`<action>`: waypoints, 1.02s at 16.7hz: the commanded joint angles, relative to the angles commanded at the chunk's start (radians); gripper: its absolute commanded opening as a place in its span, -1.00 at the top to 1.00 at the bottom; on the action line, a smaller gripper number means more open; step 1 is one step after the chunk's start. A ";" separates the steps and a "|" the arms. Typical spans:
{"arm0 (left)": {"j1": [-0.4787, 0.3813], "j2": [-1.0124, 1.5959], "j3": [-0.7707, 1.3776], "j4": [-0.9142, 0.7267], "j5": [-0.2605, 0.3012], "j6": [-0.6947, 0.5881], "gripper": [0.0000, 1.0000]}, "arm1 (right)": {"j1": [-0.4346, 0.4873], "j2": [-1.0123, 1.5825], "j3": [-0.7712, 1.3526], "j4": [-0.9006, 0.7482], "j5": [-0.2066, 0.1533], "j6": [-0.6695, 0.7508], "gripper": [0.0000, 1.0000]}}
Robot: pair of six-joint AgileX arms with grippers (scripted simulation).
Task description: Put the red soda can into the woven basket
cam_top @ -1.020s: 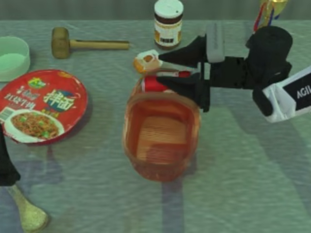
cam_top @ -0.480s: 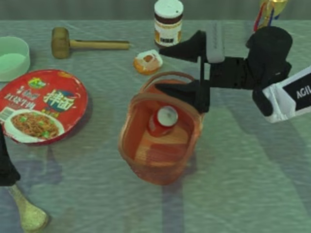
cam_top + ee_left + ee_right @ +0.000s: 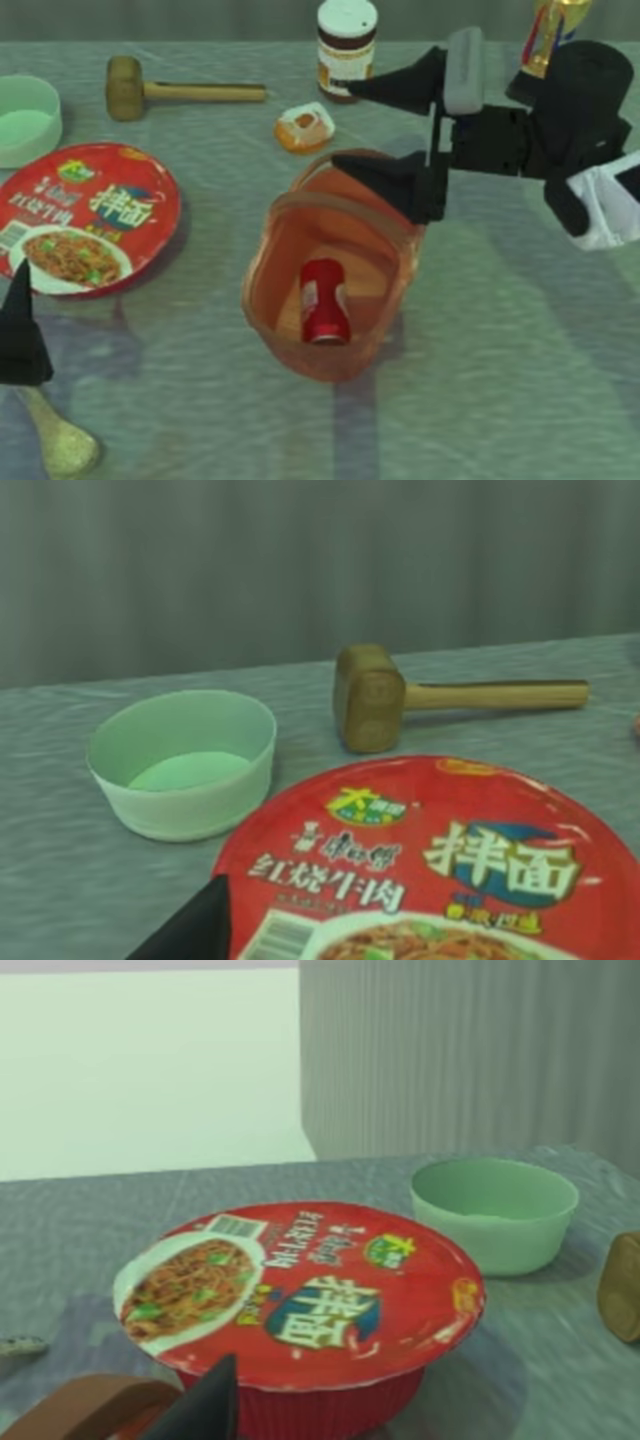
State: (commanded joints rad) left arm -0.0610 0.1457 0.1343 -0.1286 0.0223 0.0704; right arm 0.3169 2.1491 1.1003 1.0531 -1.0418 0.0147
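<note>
The red soda can (image 3: 324, 300) lies on its side on the slatted bottom of the woven basket (image 3: 262, 268), at the middle of the table. No gripper touches it. My right gripper (image 3: 342, 124) hovers open just beyond the basket's far rim, nothing between its fingers; its lower finger (image 3: 390, 180) overlaps the hoop handle. In the right wrist view one dark finger (image 3: 205, 1405) shows beside a piece of the brown handle (image 3: 80, 1405). My left gripper (image 3: 15, 320) is parked at the table's left front edge, open and holding nothing.
A large red noodle bowl (image 3: 88, 215) and a pale green bowl (image 3: 25, 118) are at the left. A wooden mallet (image 3: 125, 88), a brown jar (image 3: 346, 45) and a small orange pastry (image 3: 305, 127) lie behind the basket. A spoon (image 3: 60, 440) is at the front left.
The can has left my right gripper's fingers, dropped into the basket and tipped onto its side. The right gripper has opened wider and drawn back to the right. The basket shifted slightly.
</note>
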 joint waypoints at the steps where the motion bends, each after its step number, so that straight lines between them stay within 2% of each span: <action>1: -0.022 0.058 0.053 -0.050 0.006 0.028 -1.00 | -0.009 -0.049 -0.035 -0.024 0.027 -0.005 -1.00; 3: -0.070 0.196 0.179 -0.164 0.017 0.095 -1.00 | -0.031 -0.161 -0.116 -0.083 0.091 -0.014 -1.00; 6: -0.154 0.446 0.407 -0.364 0.032 0.218 -1.00 | -0.072 -0.366 -0.264 -0.197 0.209 -0.027 -1.00; 17: -0.480 1.523 1.450 -1.127 0.039 0.776 -1.00 | -0.225 -1.434 -0.851 -0.741 0.722 -0.039 -1.00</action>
State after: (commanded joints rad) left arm -0.5406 1.6683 1.5841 -1.2558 0.0616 0.8468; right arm 0.0917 0.7155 0.2488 0.3123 -0.3195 -0.0247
